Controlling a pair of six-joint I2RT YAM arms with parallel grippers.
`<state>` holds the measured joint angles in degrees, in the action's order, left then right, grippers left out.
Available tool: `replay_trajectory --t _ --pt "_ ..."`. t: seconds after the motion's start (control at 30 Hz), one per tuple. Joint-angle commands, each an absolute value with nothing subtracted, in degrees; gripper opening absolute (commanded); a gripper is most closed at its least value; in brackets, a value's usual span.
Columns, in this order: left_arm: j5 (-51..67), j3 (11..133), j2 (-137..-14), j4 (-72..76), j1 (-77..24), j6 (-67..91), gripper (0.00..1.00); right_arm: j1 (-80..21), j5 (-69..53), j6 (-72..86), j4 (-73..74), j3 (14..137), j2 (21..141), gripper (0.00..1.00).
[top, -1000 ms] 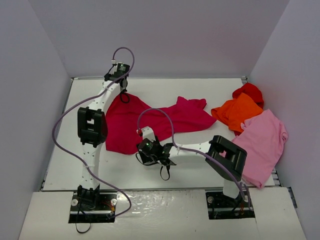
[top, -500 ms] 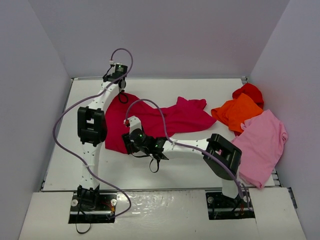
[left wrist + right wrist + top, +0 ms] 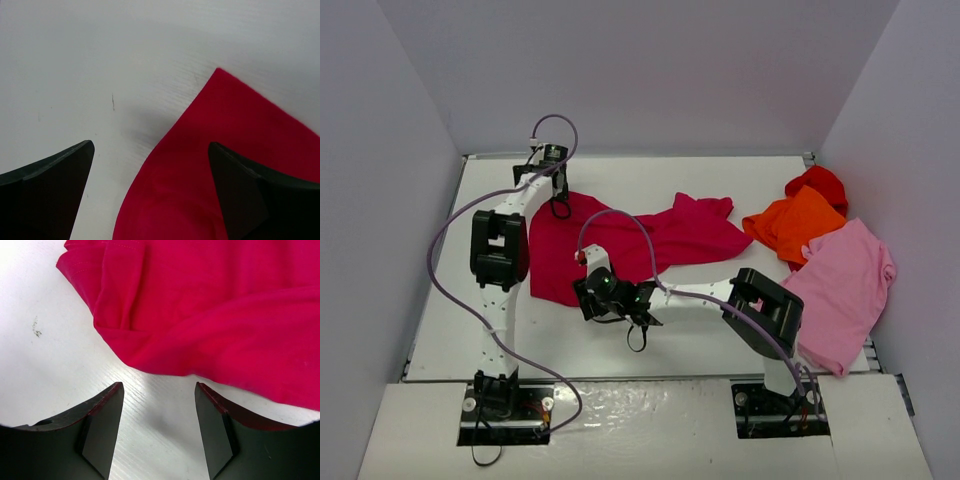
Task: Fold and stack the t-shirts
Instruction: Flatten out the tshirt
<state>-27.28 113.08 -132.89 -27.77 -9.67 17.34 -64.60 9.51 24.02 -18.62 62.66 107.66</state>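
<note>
The large crimson t-shirt point(image 3: 620, 240) lies spread and rumpled mid-table. My left gripper point(image 3: 558, 202) hovers over its far left corner point(image 3: 235, 165), jaws open wide point(image 3: 150, 145), the cloth lying loose on the table between them. My right gripper point(image 3: 588, 294) is low at the shirt's near left edge point(image 3: 210, 315), open point(image 3: 157, 385), with only bare table between its fingers and the hem just ahead. At the right lie the orange t-shirt point(image 3: 795, 222), the bright red t-shirt point(image 3: 818, 182) behind it, and the light pink t-shirt point(image 3: 845, 280).
White table point(image 3: 650, 340) boxed in by grey walls on the left, back and right. The pink shirt hangs slightly over the table's right front edge. Purple cables loop above both arms.
The left gripper opened and let go of the crimson shirt's far corner, shifting slightly toward the front and left. The right gripper slid left along the shirt's near edge.
</note>
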Motion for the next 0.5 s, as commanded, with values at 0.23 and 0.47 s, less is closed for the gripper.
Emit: replay_trajectory --t 0.23,0.47 --pt "-7.49 95.58 -113.95 -16.25 -11.33 29.79 0.61 -65.04 9.23 23.62 -21.36 64.94 106.99 0.56" --pt "-0.54 89.94 -115.16 -14.97 -11.92 33.6 0.13 -65.01 8.64 20.72 -21.77 69.17 111.03 0.56"
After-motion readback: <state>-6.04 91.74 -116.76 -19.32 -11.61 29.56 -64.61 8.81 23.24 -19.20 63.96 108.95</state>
